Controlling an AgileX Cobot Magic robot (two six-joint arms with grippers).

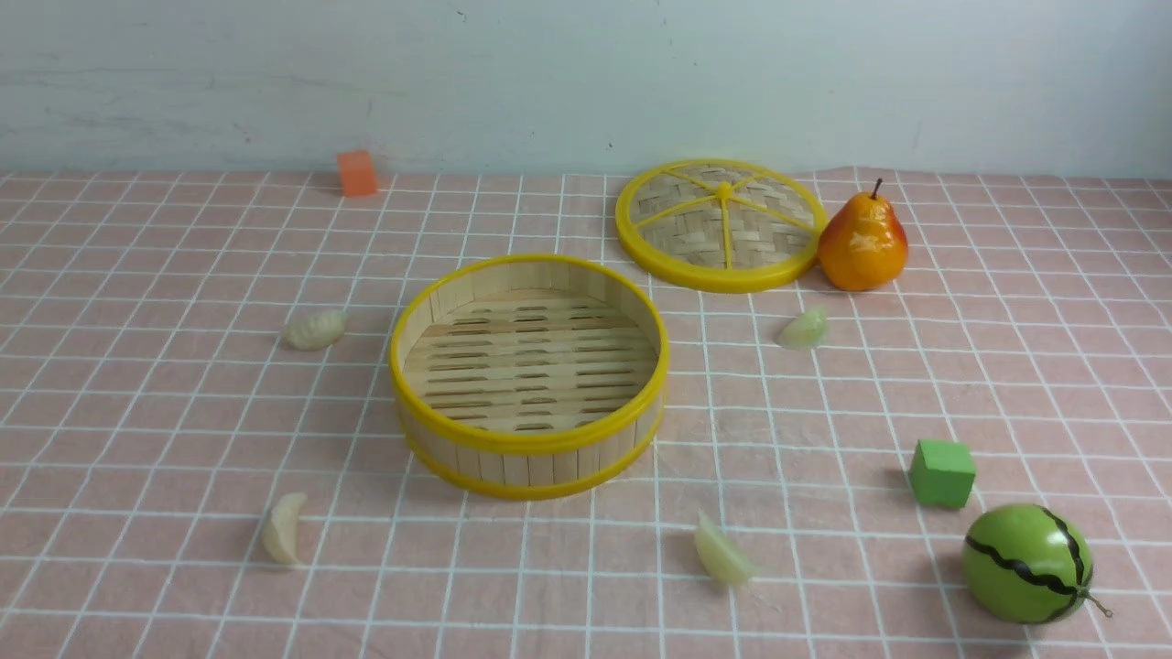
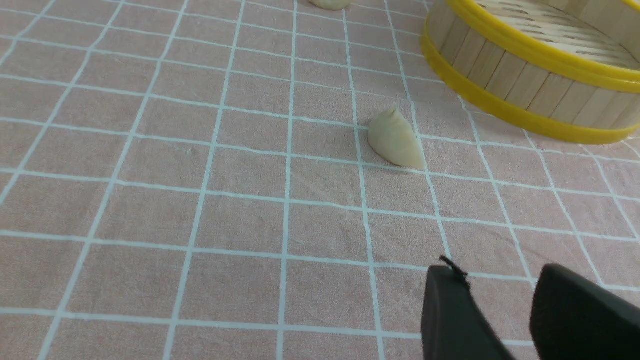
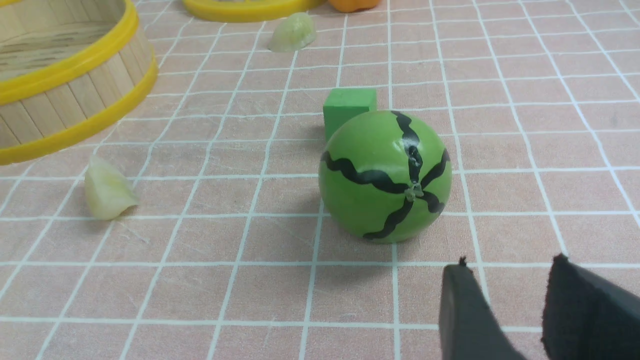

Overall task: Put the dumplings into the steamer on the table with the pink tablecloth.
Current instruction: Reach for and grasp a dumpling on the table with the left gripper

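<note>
The steamer [image 1: 528,375] stands empty mid-table on the pink grid tablecloth [image 1: 165,412]. Four dumplings lie around it: far left [image 1: 314,329], near left [image 1: 284,528], near right [image 1: 722,551], far right [image 1: 803,329]. No gripper shows in the front view. In the left wrist view my left gripper [image 2: 500,272] is open and empty, above the cloth, short of the near-left dumpling [image 2: 395,140]; the steamer [image 2: 530,75] is beyond. In the right wrist view my right gripper [image 3: 507,267] is open and empty, just short of a toy watermelon [image 3: 385,177]; the near-right dumpling [image 3: 107,190] lies aside.
The flat woven yellow-rimmed lid [image 1: 719,222] lies behind the steamer with a pear [image 1: 863,243] beside it. A green cube [image 1: 941,472] and the watermelon [image 1: 1027,563] sit at the near right. An orange block [image 1: 357,173] stands by the back wall.
</note>
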